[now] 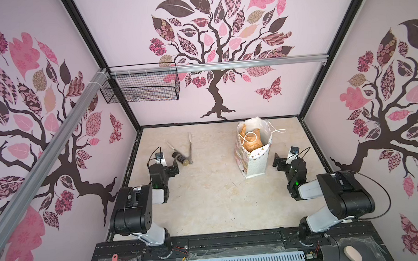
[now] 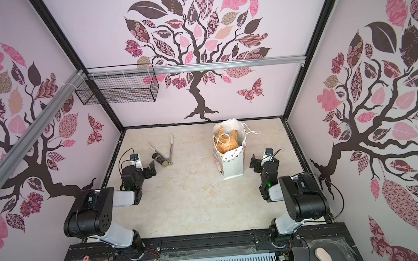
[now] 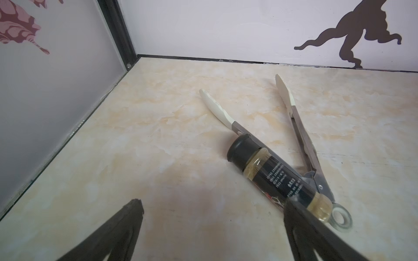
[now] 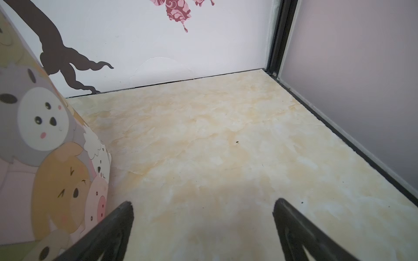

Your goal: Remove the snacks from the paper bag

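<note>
The right gripper (image 4: 203, 203) hangs low over the tabletop (image 1: 207, 198) with its jaws spread wide and nothing between them, just beside the right side of the paper bag (image 1: 254, 164), apart from it. The paper bag stands upright in the far right part of the tabletop. It is white with tiny dots and a bunting-flag band near the rim, and the right wrist view shows cartoon animals on its side (image 4: 45, 146). A crumpled tan-orange piece (image 1: 251, 141) fills its open mouth with a white cord handle (image 1: 249, 134) across it; what lies beneath is hidden. The left gripper (image 3: 213, 203), equally wide and empty, sits near the left edge, just beside a dark bottle (image 3: 271, 171) lying on open tongs (image 3: 300, 135).
</note>
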### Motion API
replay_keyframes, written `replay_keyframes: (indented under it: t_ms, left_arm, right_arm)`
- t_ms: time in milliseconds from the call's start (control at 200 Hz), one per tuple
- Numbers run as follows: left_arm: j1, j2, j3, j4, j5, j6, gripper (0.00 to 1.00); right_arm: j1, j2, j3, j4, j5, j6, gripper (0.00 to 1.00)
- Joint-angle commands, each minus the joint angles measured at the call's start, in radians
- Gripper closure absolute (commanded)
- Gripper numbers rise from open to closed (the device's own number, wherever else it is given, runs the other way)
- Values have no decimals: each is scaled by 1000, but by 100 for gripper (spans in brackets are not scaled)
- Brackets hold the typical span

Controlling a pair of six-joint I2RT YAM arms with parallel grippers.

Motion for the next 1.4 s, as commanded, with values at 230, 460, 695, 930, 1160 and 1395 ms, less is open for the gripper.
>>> replay_keyframes:
  t_ms: [230, 460, 695, 930, 1160, 1395]
  left_arm:
    - [-4, -16, -3, 16, -3, -6, 1]
    - [-5, -16, -4, 16, -4, -7, 1]
    - [-5, -18, -4, 16, -7, -7, 2]
    - [-38, -102, -16, -21, -88, 2, 1]
    - [-111, -479, 30, -411, -256, -35, 1]
    - [-113, -820, 261, -1067, -256, -522, 2]
  right_arm:
    - [-5, -3, 14, 9, -2, -3, 1]
    - [-5, -4, 14, 9, -3, -3, 1]
    - [-4, -52, 14, -6, -38, -23, 0]
    - [-1, -409, 141, -626, -24, 188, 1]
    - [0, -746, 325, -1173, -111, 450, 1]
    - [7, -652, 703, -1583, -375, 454, 0]
